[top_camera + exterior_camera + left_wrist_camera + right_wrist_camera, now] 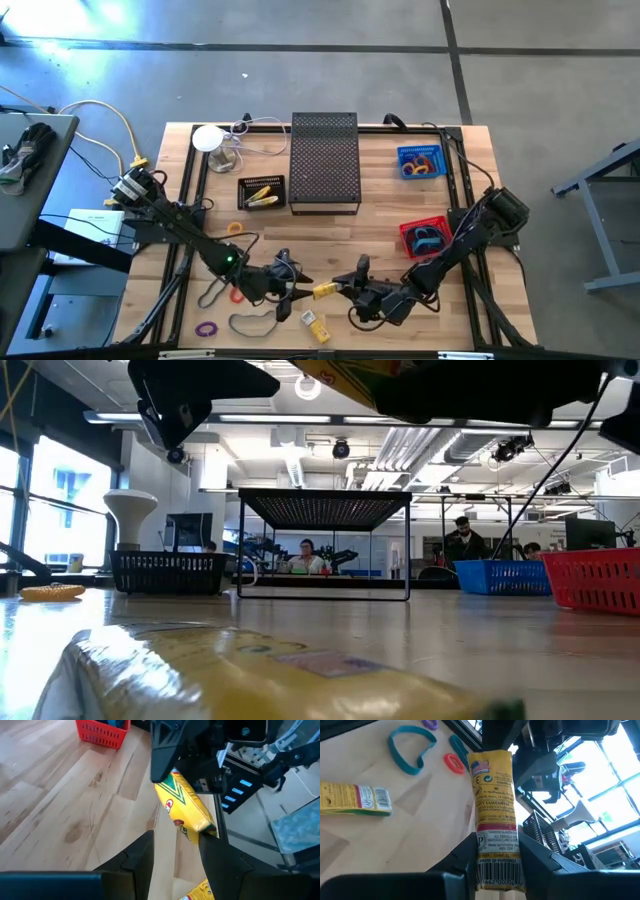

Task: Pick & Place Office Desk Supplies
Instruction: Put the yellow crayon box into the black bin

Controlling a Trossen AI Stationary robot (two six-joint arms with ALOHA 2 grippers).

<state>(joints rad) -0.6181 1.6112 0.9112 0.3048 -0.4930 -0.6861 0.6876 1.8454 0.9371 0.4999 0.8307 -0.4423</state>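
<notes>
- My left gripper (297, 291), near the tabletop's front edge, is open at one end of the yellow crayon box (325, 291).
- My right gripper (347, 290) clamps its other end; I should close the left one before releasing the right, keeping the box level.

My wooden table (380, 225) fills the middle of the overhead frame. At upper centre stands a black mesh stand (324, 160); left of it a small black basket (261, 192) and a white lamp (209, 139). A blue basket (420, 161) sits at upper right, a red basket (424, 237) at right of centre. Along the lower edge lie a yellow box (314, 325), a purple band (206, 328), a large dark band (250, 323) and a red band (237, 294); an orange band (235, 228) lies left of centre.
</notes>
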